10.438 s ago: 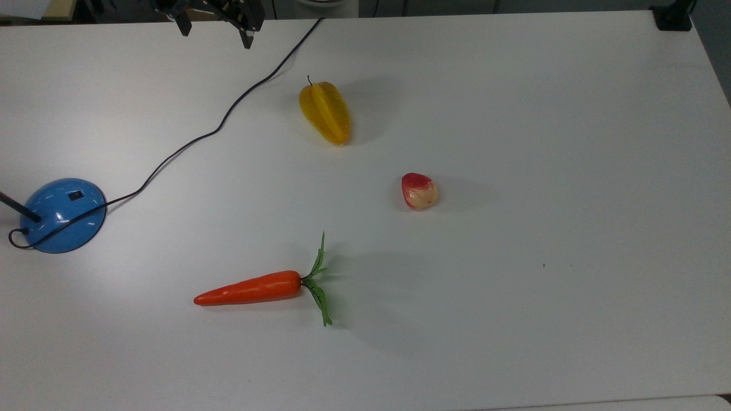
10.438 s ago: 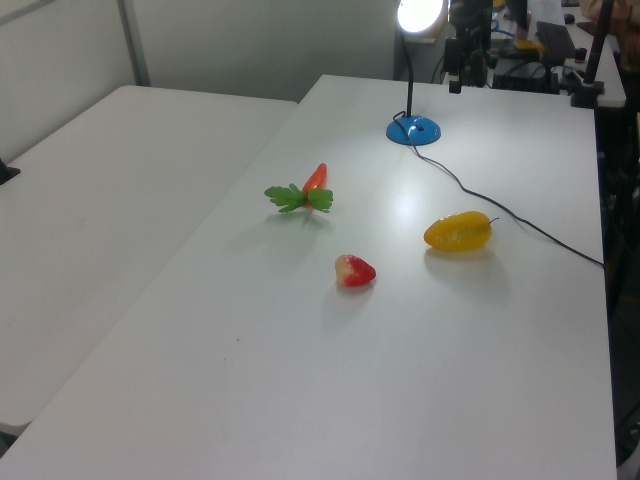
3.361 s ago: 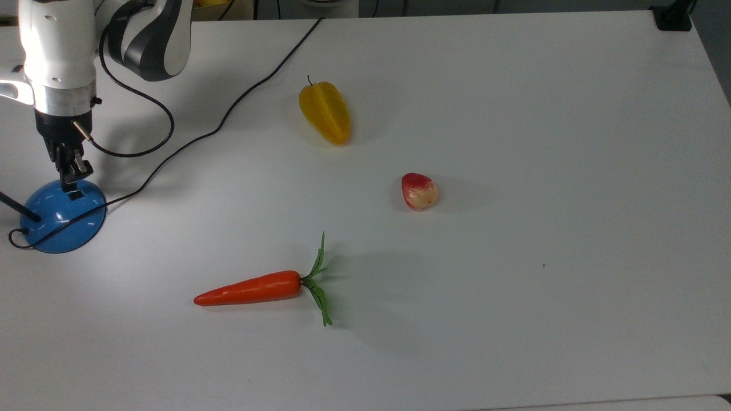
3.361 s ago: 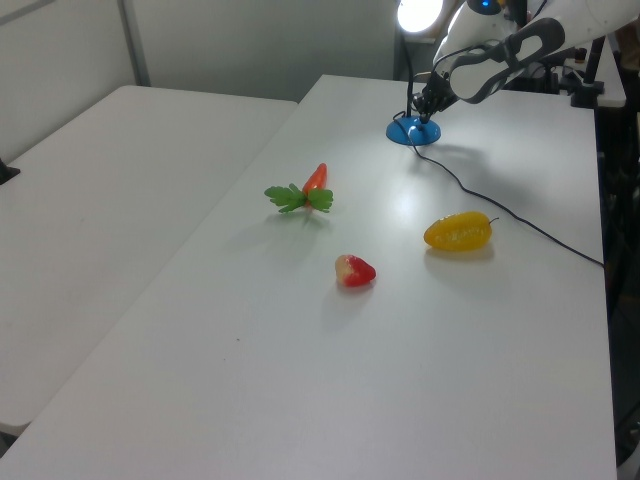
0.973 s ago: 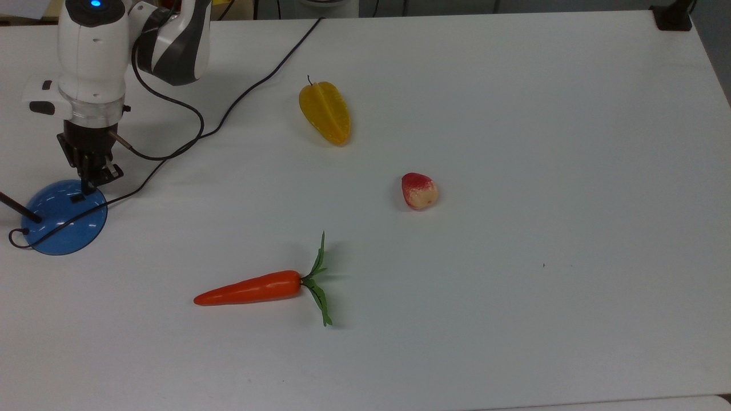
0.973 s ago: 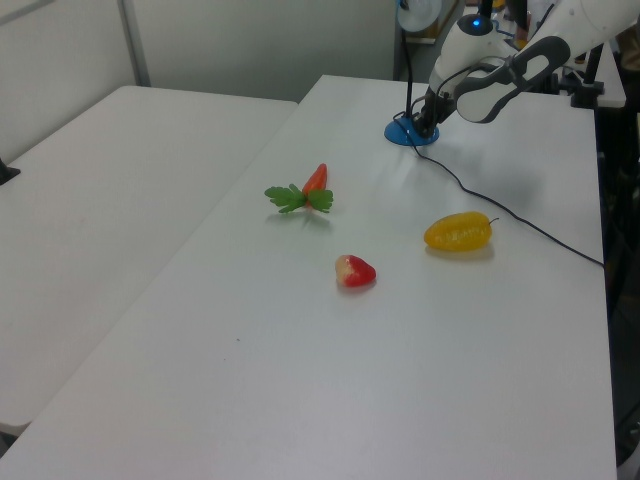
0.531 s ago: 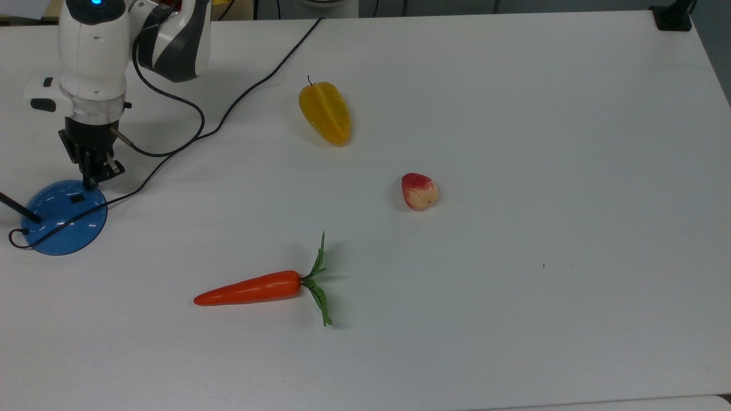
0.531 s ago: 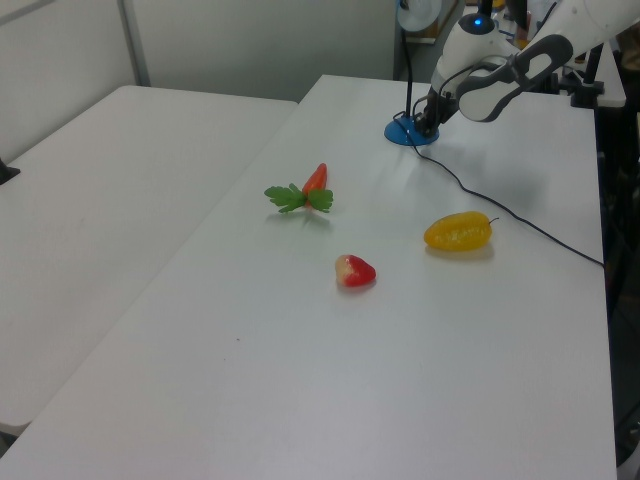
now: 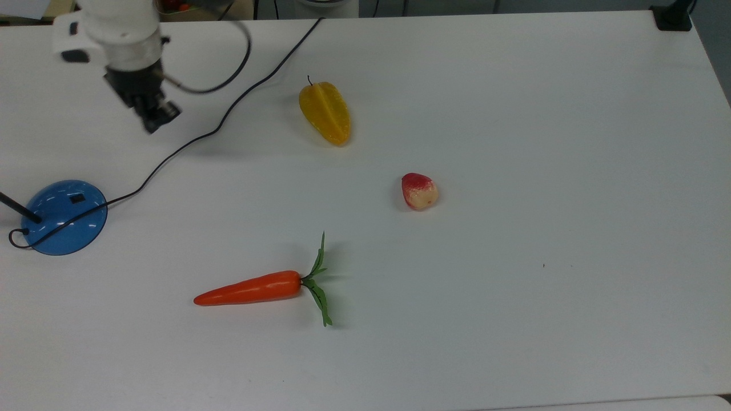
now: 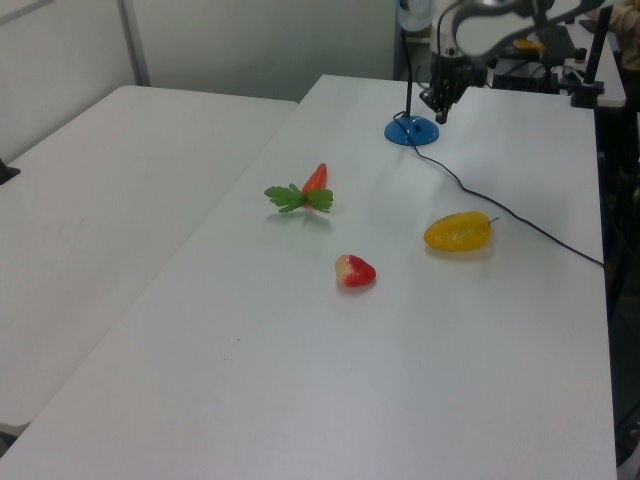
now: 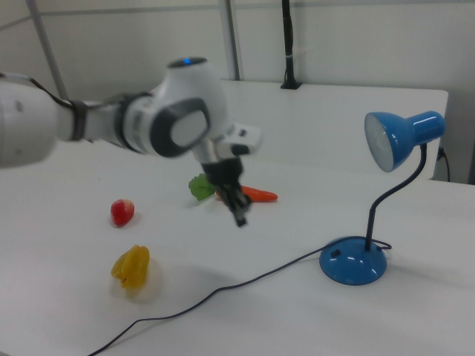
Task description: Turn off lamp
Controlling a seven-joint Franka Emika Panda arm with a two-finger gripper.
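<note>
The lamp's glossy blue base [image 9: 64, 220] sits at the top view's left edge, with its small dark switch [image 9: 77, 198] on top. A black cord [image 9: 188, 142] runs from it toward the table's far edge. In the right view the blue lamp shade [image 11: 404, 139] stands on a thin black stem over the base [image 11: 353, 263] and looks unlit. My gripper [image 9: 154, 121] hangs shut and empty in the air, well away from the base toward the top view's upper right. It also appears near the lamp base [image 10: 413, 131] as the gripper [image 10: 440, 106] in the left view, and as the gripper [image 11: 239, 211] in the right view.
On the white table [image 9: 542, 142] lie a yellow starfruit [image 9: 325, 112], a red and cream strawberry [image 9: 420, 190] and an orange carrot [image 9: 251, 289] with green leaves. A second table [image 10: 110, 200] stands beside this one in the left view.
My gripper has lifted off the lamp base and swung up and to the top view's right. The lamp head, bright 3.4 s ago, is dark now.
</note>
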